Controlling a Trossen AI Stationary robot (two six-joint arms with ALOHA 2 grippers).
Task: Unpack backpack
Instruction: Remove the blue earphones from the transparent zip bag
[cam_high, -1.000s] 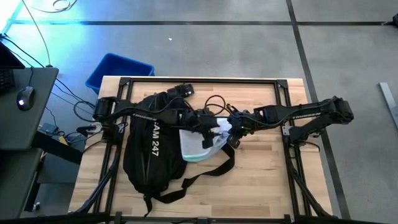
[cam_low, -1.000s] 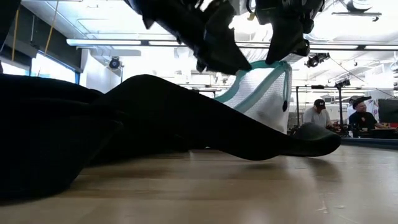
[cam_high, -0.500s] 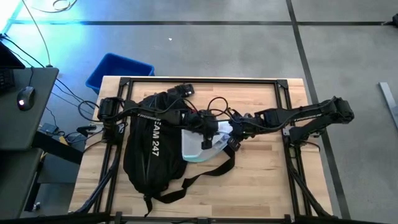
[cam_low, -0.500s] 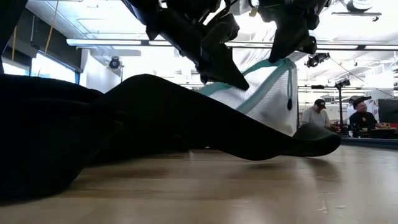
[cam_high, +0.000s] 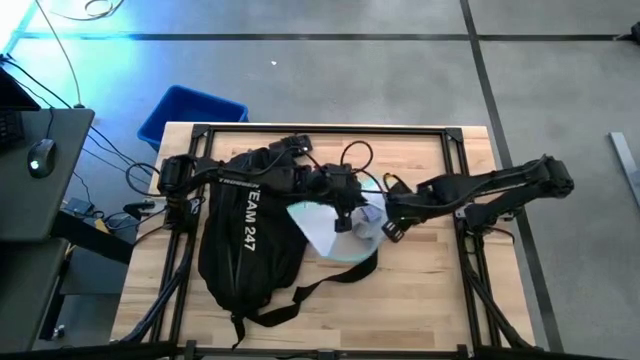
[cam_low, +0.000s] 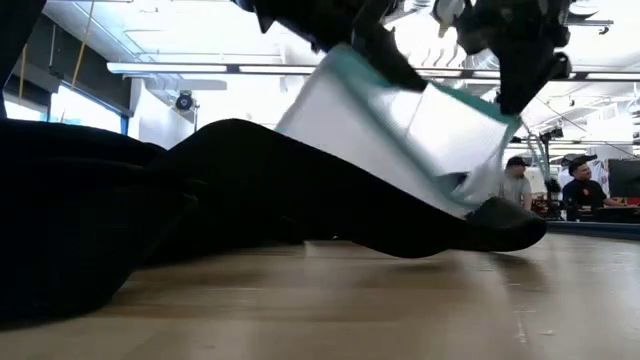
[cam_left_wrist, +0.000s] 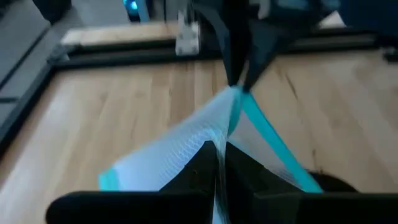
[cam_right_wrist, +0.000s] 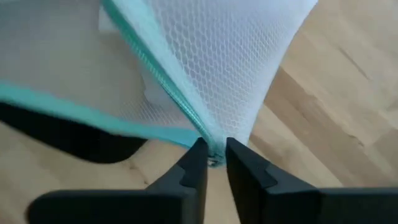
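Left gripper (cam_left_wrist: 219, 163) pinches white mesh pouch (cam_high: 335, 228) above backpack (cam_high: 245, 240); right gripper (cam_right_wrist: 211, 163) barely nips teal edge, fingers slightly parted. Risk: edge slips, pouch sags.

mesh pouch (cam_low: 400, 130) was motion-blurred in low view, contents unreadable. backpack (cam_low: 150, 210) was cut off at pic's left edge there. left tool (cam_high: 345, 205) tips were over pouch, seen from above. bg ppl (cam_low: 580, 185) too small to make out.
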